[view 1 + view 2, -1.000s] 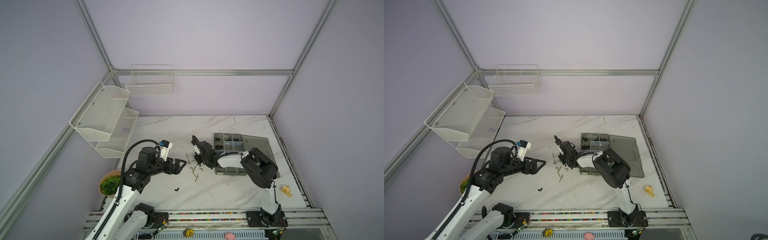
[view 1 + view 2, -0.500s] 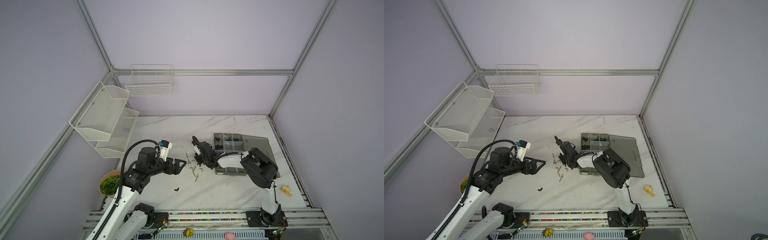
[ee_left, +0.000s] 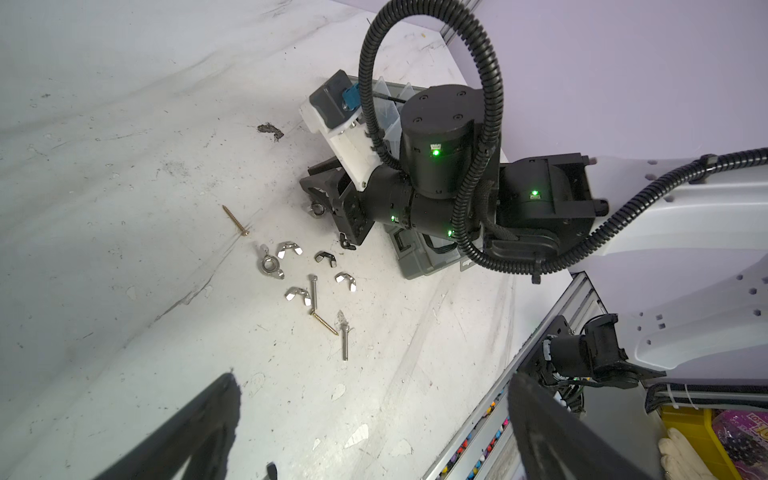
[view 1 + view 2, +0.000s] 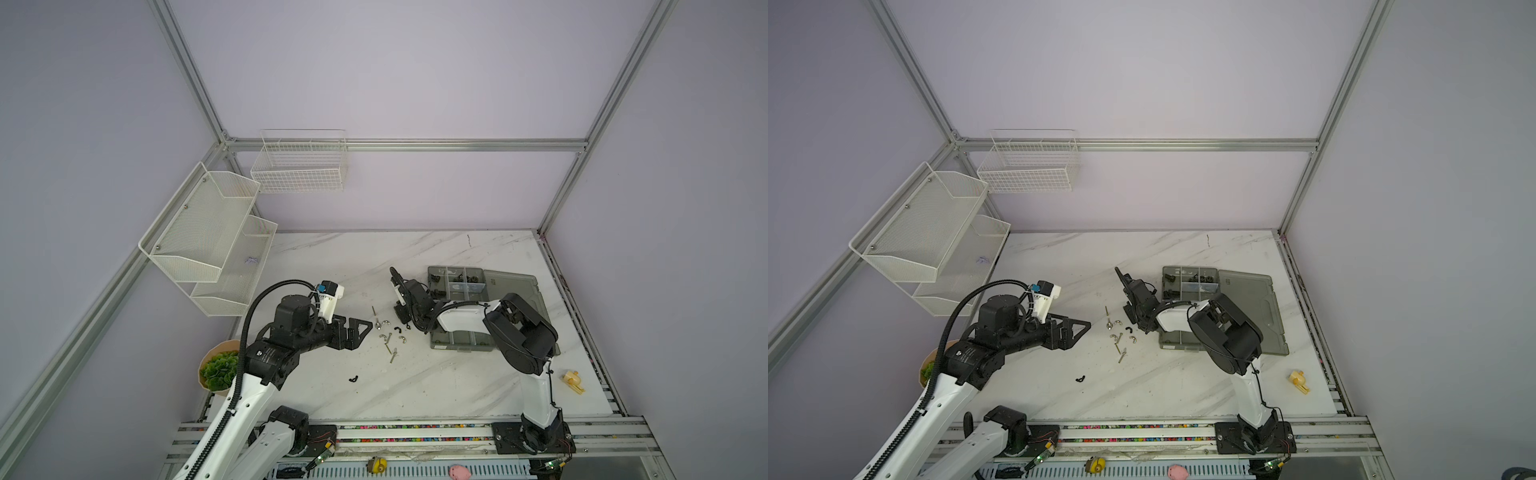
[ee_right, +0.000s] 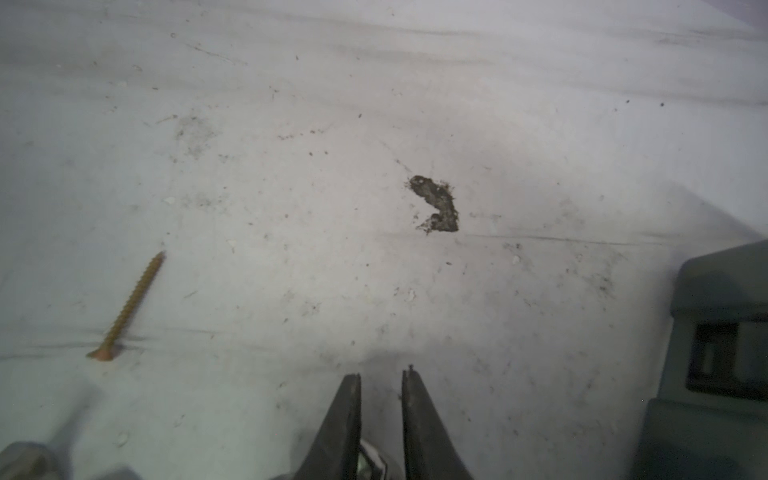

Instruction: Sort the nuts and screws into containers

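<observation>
Loose hardware lies between the arms: silver wing nuts (image 3: 289, 249) (image 4: 384, 323), a black wing nut (image 3: 326, 257), silver screws (image 3: 344, 340) and brass screws (image 3: 235, 220) (image 5: 129, 307). Another black wing nut (image 4: 353, 378) (image 4: 1080, 378) lies apart, nearer the front. The grey organizer box (image 4: 461, 347) (image 4: 1183, 345) is open, with dark parts in its far containers (image 4: 457, 276). My right gripper (image 4: 404, 323) (image 4: 1136, 320) (image 5: 381, 376) is low beside the box, slightly open. My left gripper (image 4: 359, 330) (image 4: 1079, 328) (image 3: 370, 432) hovers open and empty left of the pile.
White mesh shelves (image 4: 208, 241) and a wire basket (image 4: 299, 166) hang at the back left. A green plant in a bowl (image 4: 218, 370) sits by the left arm. A yellow item (image 4: 573, 380) lies at the front right. A dark blotch (image 5: 436, 203) marks the tabletop.
</observation>
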Controlling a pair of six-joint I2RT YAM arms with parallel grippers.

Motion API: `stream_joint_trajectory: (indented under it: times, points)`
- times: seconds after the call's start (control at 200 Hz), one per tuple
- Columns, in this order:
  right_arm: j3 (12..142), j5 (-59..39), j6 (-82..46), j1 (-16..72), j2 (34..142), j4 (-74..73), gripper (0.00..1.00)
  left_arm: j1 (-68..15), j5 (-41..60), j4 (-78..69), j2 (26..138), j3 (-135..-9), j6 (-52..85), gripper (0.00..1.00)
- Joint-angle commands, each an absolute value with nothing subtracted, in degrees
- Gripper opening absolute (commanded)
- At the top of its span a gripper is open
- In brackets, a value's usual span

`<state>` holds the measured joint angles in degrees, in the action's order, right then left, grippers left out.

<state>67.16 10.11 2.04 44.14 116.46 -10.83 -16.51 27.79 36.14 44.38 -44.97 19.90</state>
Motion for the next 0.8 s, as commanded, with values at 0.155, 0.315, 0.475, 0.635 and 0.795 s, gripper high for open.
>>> stream_joint_trajectory:
  times: [0.155, 0.315, 0.475, 0.635, 0.795]
  points:
    - [65.25, 4.81, -0.49, 41.19, 111.45, -10.13, 0.3, -16.26, 27.59, 35.07, 43.66, -43.18, 19.25, 1.0]
    - [64.47, 3.42, -0.49, 41.03, 108.96, -9.75, 0.36, -16.26, 27.72, 35.07, 43.66, -43.15, 19.35, 1.0]
    - [65.58, 1.5, 0.18, 41.04, 109.59, -8.02, 0.33, -16.26, 28.02, 34.98, 43.08, -43.17, 19.45, 1.0]
    - [66.67, -0.48, 2.37, 41.07, 110.59, -6.58, 0.33, -16.19, 27.92, 35.02, 42.87, -43.09, 19.44, 1.0]
    - [66.33, -4.16, 2.8, 41.13, 110.19, -6.86, 0.32, -16.19, 28.13, 34.98, 42.68, -43.09, 19.6, 1.0]
